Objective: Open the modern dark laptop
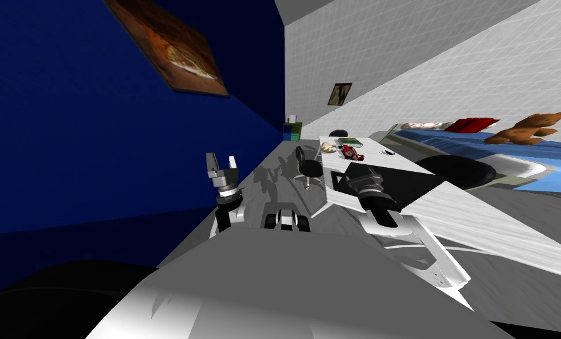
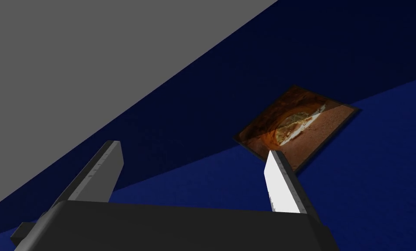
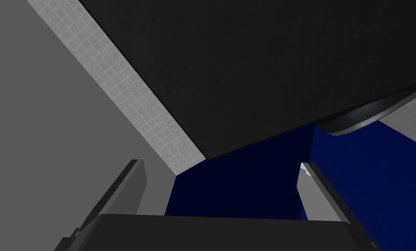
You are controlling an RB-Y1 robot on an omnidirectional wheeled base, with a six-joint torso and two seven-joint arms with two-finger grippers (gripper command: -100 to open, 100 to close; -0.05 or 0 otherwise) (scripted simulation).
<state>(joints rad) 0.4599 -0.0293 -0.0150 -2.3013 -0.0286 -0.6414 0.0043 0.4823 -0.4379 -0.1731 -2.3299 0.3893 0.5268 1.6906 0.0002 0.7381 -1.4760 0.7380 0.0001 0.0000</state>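
**With the left arm raised aside, the right gripper is spread at the dark laptop**

Where the white desk (image 1: pixel 497 226) crosses the centre right of the head view, the dark laptop (image 1: pixel 419 185) lies on its top as a flat black patch, near the desk's left edge. The right arm reaches over that edge from the lower middle of the frame, and its dark wrist covers the laptop's left part.

In the right wrist view the right gripper (image 3: pixel 220 163) has its two fingers spread wide with nothing between them. A broad black surface, the same black as the laptop, fills the upper right of that frame just beyond the fingertips. I cannot tell whether either finger touches it.

The left gripper (image 1: pixel 221 159) stands upright at the centre left of the head view, in front of the blue wall and well apart from the desk, its fingers also spread and empty.

Farther along the desk, toward the upper middle, sits a small red object (image 1: pixel 351 152). A black office chair (image 1: pixel 307 168) stands just left of the desk. A brown teddy bear (image 1: pixel 526 130) lies on the blue bed (image 1: pixel 450 141) at the upper right.
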